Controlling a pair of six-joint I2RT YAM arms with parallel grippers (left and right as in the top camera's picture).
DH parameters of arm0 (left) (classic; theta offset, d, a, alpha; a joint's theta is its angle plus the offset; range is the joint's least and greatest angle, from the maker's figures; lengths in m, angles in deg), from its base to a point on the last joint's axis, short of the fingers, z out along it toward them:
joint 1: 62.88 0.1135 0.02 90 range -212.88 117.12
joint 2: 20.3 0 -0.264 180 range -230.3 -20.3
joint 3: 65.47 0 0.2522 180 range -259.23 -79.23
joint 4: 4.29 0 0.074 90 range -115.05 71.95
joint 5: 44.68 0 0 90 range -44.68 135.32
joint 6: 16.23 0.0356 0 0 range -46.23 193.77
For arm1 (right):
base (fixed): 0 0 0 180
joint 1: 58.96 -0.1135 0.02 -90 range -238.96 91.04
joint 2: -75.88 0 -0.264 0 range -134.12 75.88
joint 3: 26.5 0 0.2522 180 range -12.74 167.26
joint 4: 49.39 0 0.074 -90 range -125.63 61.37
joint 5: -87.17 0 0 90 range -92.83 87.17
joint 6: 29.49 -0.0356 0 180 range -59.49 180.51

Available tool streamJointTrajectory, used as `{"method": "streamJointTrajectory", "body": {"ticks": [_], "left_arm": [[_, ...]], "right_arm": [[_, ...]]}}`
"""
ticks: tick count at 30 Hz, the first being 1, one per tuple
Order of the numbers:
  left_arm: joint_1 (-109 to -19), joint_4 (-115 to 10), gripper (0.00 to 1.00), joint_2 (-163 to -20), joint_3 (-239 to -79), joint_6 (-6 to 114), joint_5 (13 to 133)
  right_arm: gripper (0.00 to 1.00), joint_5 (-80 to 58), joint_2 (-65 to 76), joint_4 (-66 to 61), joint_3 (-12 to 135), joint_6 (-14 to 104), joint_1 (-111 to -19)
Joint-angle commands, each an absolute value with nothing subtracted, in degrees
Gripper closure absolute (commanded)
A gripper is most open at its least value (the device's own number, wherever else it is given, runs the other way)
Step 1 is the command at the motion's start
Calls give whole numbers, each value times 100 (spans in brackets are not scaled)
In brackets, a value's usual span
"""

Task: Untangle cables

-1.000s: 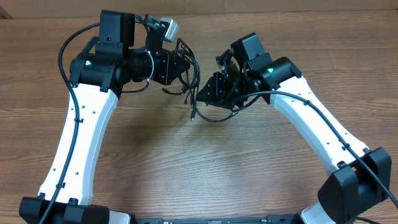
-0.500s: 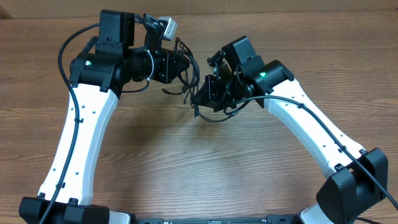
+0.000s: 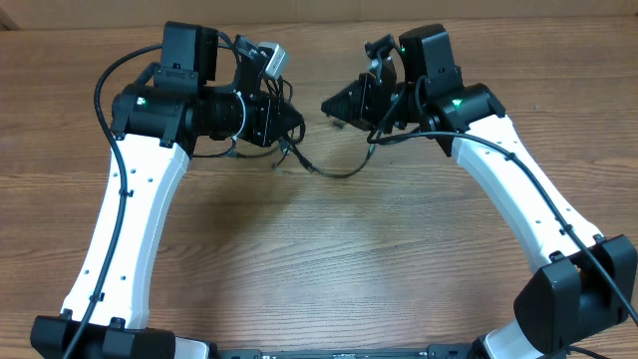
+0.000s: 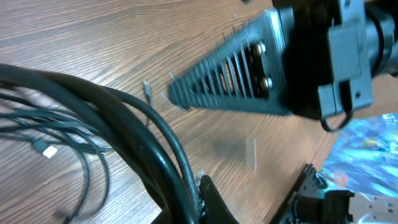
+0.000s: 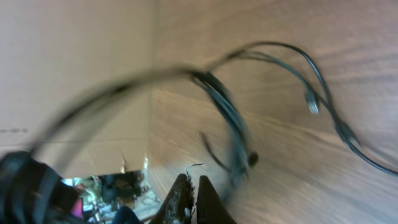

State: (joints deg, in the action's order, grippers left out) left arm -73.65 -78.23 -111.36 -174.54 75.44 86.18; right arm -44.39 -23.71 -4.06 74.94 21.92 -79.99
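A bundle of thin black cables hangs from my left gripper, which is shut on it above the table. In the left wrist view the cables run past my left gripper, and loose strands with a small plug hang above the wood. One cable loop sags toward the right arm. My right gripper hovers just right of the bundle with its jaws shut. In the right wrist view the cables arc ahead of my right gripper, and only a hair-thin strand shows at its tips.
The wooden table carries both arms. A cardboard wall rises along the far edge. My right gripper's ribbed finger fills the upper part of the left wrist view, close in front of the left gripper.
The right gripper shut at the bundle, then drew back up and toward the far edge. The tangle below the left gripper has thinned, and one loop now trails toward the right arm.
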Motion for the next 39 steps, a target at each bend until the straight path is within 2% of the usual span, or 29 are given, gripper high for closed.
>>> {"method": "streamJointTrajectory", "body": {"ticks": [1,6,13,14,16,19,23,27,34,39], "left_arm": [[-7382,-7779,96,-11093,-17561,7761,9250],[-7382,-7589,96,-11093,-17561,7520,9851],[-7341,-7768,96,-11093,-17561,7485,9145],[-7334,-7793,96,-11093,-17561,7479,9003],[-7312,-7803,96,-11093,-17561,7361,8778],[-7264,-7758,96,-11093,-17561,6793,8378],[-7271,-7694,96,-11093,-17561,6364,8177],[-7268,-7650,96,-11093,-17561,6076,8063],[-7264,-7657,96,-11093,-17561,5938,7938],[-7264,-7655,96,-11093,-17561,5934,7936]], "right_arm": [[96,-4378,-2255,-696,7503,1613,-8061],[96,-4199,-2297,-948,7503,1229,-8229],[94,-4133,-2297,38,7503,1635,-7903],[90,-4153,-2297,272,7503,1830,-7807],[74,-4153,-2297,582,7503,2070,-7698],[62,-4262,-2297,1072,7500,2623,-7645],[58,-4608,-2303,1308,7496,3194,-7842],[60,-4616,-2332,1491,7496,3194,-8106],[72,-4837,-2439,1603,7494,3211,-8458],[73,-4839,-2701,1655,7485,3211,-8681]]}}
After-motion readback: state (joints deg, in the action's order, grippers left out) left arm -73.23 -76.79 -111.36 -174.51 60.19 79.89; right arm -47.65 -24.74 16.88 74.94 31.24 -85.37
